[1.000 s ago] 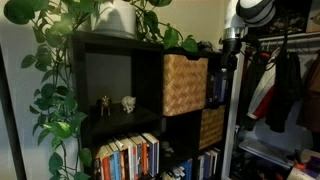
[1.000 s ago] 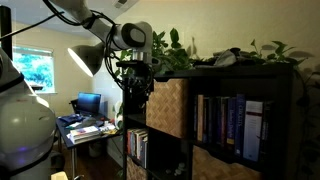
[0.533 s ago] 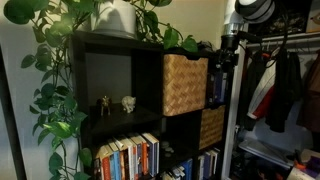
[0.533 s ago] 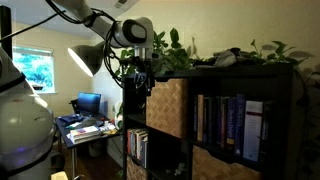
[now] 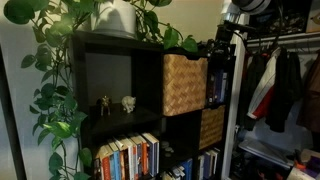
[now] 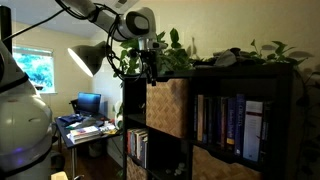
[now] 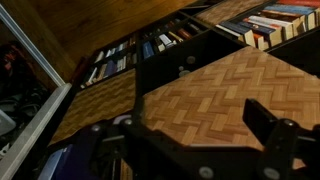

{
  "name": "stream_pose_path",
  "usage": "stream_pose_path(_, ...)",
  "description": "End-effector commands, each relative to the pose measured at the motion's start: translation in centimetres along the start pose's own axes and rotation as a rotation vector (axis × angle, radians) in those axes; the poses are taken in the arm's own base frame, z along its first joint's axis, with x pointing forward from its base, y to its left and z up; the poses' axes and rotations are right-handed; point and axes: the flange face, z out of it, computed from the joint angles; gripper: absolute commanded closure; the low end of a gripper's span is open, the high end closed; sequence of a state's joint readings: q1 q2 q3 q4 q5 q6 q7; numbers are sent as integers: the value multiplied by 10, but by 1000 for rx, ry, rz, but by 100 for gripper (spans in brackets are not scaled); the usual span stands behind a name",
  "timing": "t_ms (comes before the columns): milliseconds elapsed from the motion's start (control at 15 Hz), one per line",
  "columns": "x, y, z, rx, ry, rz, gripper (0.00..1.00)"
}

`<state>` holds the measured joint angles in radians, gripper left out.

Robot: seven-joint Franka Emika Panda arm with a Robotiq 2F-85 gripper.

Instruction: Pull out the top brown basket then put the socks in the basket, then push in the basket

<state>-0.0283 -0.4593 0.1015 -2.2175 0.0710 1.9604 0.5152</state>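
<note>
The top brown basket (image 5: 185, 85) is a light tan woven cube in the upper cubby of a black shelf, and its front (image 6: 168, 106) juts a little past the shelf edge. My gripper (image 6: 150, 68) hangs just in front of the basket's upper edge, close to the shelf top. It is open, with nothing between its fingers. In the wrist view the basket's herringbone weave (image 7: 215, 90) fills the space beyond the spread gripper (image 7: 190, 135). A pale grey bundle (image 6: 225, 59), possibly the socks, lies on top of the shelf among leaves.
A darker woven basket (image 5: 211, 127) sits in a cubby below and to the side. Books (image 5: 128, 157) fill the lower shelves, and small figurines (image 5: 127, 102) stand in the open cubby. A trailing plant (image 5: 60, 60) drapes over the shelf top. Clothes (image 5: 285, 85) hang beside the shelf.
The gripper has risen from in front of the basket's face to about the shelf top. It has stayed open, and the basket has not moved.
</note>
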Motion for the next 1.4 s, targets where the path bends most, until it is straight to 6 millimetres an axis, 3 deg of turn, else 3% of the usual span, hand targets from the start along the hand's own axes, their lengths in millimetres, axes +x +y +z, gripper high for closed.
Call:
stream_pose_path(0, 0, -1, 0, 0, 1, 7, 0)
stream_pose_path(667, 7, -36, 2, 54, 152, 503, 0)
stream_pose_path(933, 7, -38, -7, 91, 198, 690, 0)
stream_pose_path(1333, 22, -37, 7, 155, 228, 916, 0)
